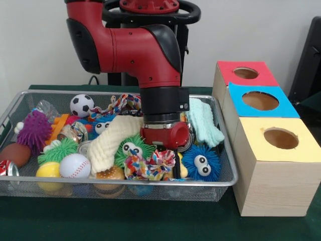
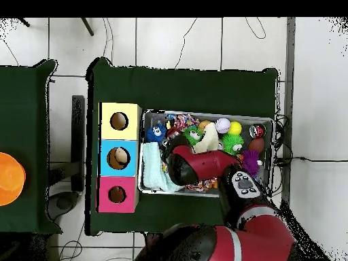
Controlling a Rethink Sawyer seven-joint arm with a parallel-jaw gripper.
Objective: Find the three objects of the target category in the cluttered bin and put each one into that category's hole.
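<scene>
Gripper (image 1: 168, 144) is sitting low in the wire bin (image 1: 223, 183), its red wrist buried among the toys just above the multicoloured knotted rope toy (image 1: 150, 164) and between the green googly-eyed fuzzy ball (image 1: 131, 148) and the blue one (image 1: 201, 163); whether it is spread or pinching anything cannot be told, since the clutter is hiding its tips. Beside the bin, three wooden boxes are lining up with round holes in yellow (image 1: 281, 138), blue (image 1: 260, 101) and red (image 1: 246, 73) tops, the blue hole showing something pale inside from overhead.

Red, blue and yellow tops on the pale wooden hole boxes (image 1: 273, 175); black-and-white toy soccer ball (image 1: 81, 105).
</scene>
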